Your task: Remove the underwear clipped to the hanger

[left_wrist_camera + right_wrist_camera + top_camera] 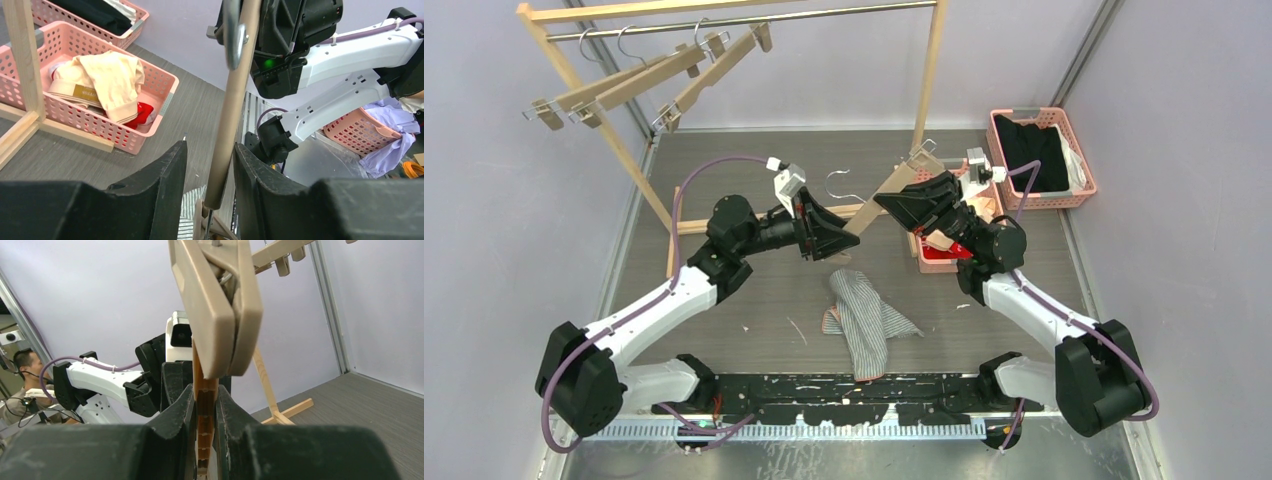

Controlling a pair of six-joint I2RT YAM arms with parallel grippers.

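A wooden clip hanger (899, 178) hangs in the air between my two grippers, with no cloth in its clips. My right gripper (886, 200) is shut on its bar (205, 390), just below a closed clip (220, 310). My left gripper (849, 238) is open, its jaws either side of the hanger's round bar (225, 125), with a gap on the left. The grey-and-white striped underwear (864, 320) lies loose on the table below and also shows in the left wrist view (192, 210). The beige underwear (115, 75) and the red underwear (142, 112) lie in a pink basket (165, 97).
A wooden clothes rack (734, 15) stands at the back with several empty clip hangers (624, 85). Its right post (929, 80) stands close behind the held hanger. A second pink basket (1089, 188) at the back right holds black clothes (1034, 150).
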